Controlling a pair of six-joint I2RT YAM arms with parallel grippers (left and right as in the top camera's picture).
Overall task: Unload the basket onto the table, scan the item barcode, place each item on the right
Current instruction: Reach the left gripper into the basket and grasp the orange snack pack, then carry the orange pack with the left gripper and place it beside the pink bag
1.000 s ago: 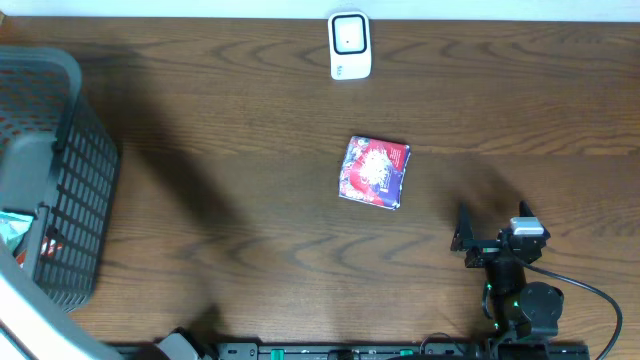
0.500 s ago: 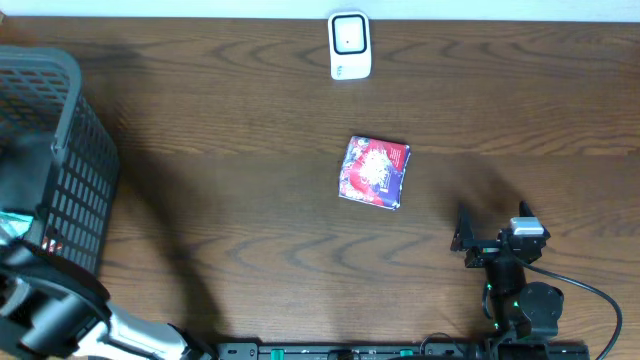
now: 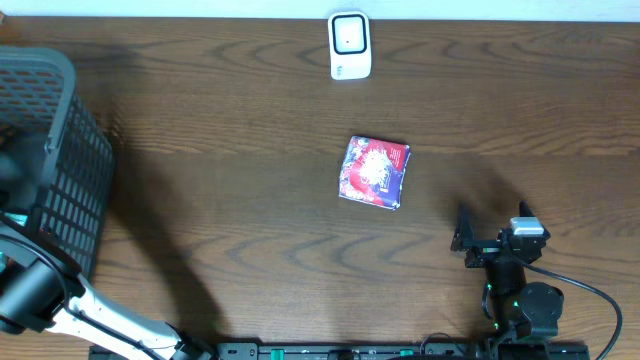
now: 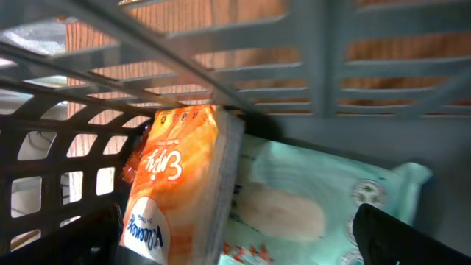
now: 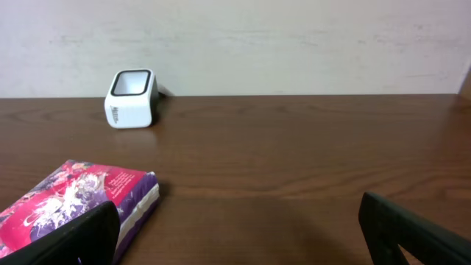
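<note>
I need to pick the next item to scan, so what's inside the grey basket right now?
The left wrist view shows an orange packet standing on edge and a pale green packet beside it. Anything beneath them or further along the basket is hidden.

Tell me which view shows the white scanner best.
Overhead: the scanner is whole, window facing the camera. The right wrist view shows it obliquely; the left wrist view misses it, looking into the basket.

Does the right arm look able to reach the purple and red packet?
Probably yes: the right gripper is open, and only bare wooden table lies between it and the purple and red packet.
</note>
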